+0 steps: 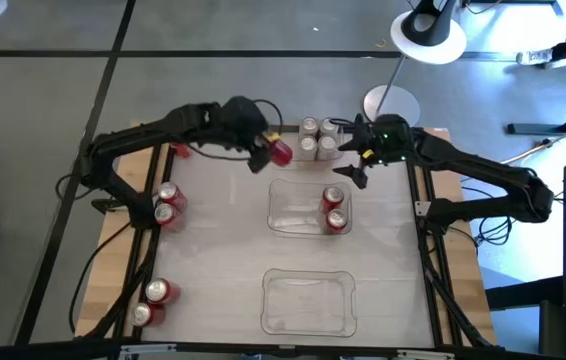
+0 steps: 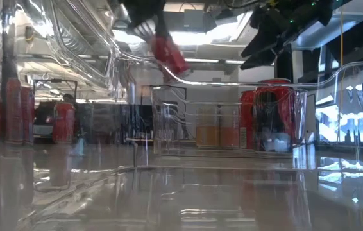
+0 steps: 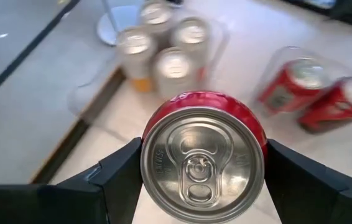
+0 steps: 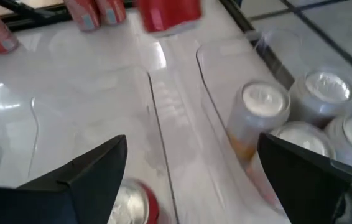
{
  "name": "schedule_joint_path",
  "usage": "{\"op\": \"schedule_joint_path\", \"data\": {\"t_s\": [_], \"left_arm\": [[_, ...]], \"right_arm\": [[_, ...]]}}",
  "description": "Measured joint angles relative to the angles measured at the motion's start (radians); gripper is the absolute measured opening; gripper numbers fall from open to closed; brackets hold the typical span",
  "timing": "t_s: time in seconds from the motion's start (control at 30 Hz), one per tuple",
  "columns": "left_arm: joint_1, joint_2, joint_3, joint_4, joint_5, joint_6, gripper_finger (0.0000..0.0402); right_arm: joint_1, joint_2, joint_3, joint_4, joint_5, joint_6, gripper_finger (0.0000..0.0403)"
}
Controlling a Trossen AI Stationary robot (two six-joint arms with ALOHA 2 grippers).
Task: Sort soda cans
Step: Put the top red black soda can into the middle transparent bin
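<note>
My left gripper (image 1: 266,152) is shut on a red soda can (image 1: 281,152), held in the air near the table's far edge, just left of the silver cans (image 1: 318,138). In the low view the can (image 2: 168,54) is tilted, high above the table. My right gripper (image 1: 353,168) is open and hovers between the silver cans and the far clear tray (image 1: 288,215); its fingers (image 4: 89,171) touch nothing. Two red cans (image 1: 334,207) stand in that tray. More red cans stand in pairs at the left edge (image 1: 168,205) and the near-left corner (image 1: 153,298). My left gripper pinches the red can (image 3: 202,162) between its two fingers (image 3: 117,180), on opposite sides of the body (image 3: 154,124) near the silver top. The top faces back toward the wrist, so the can lies along the fingers. It is lifted clear of the table and tilted.
A second clear tray (image 1: 308,300) sits at the near edge, with nothing in it. One red can (image 1: 180,150) stands at the far left. A round white lamp base (image 1: 391,103) lies beyond the far edge. Bare table lies between the left cans and the trays.
</note>
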Motion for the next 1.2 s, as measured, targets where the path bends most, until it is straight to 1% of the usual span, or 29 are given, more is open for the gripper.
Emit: {"op": "schedule_joint_path", "data": {"t_s": [0.17, 0.3, 0.4, 0.6, 0.7, 0.77, 1.07, 1.2], "left_arm": [[-0.098, 0.0, 0.0, 0.075, 0.001, -0.074, 0.0275], [-0.161, 0.016, 0.002, 0.097, -0.015, -0.117, 0.0275], [-0.204, 0.047, 0.002, 0.079, -0.017, -0.154, 0.0275], [-0.274, 0.108, 0.001, 0.082, -0.012, -0.166, 0.0274], [-0.282, 0.141, 0.001, 0.075, -0.035, -0.16, 0.0274], [-0.28, 0.167, 0.001, 0.073, -0.047, -0.149, 0.0274], [-0.229, 0.31, 0.001, 0.094, -0.046, -0.103, 0.0274], [-0.215, 0.357, 0.0, 0.13, -0.008, -0.093, 0.0274]], "right_arm": [[0.0, -0.026, 0.0, -0.1, 0.0, 0.011, 0.036], [0.027, -0.039, -0.022, -0.103, -0.004, 0.05, 0.036], [0.071, -0.043, -0.033, -0.106, 0.037, 0.063, 0.036], [0.163, -0.043, -0.039, -0.095, 0.145, 0.106, 0.036], [0.194, -0.043, -0.039, -0.09, 0.208, 0.108, 0.036], [0.205, -0.043, -0.039, -0.088, 0.231, 0.116, 0.036], [0.211, -0.043, -0.039, -0.05, 0.248, 0.129, 0.036], [0.211, -0.043, -0.039, -0.045, 0.248, 0.128, 0.036]]}}
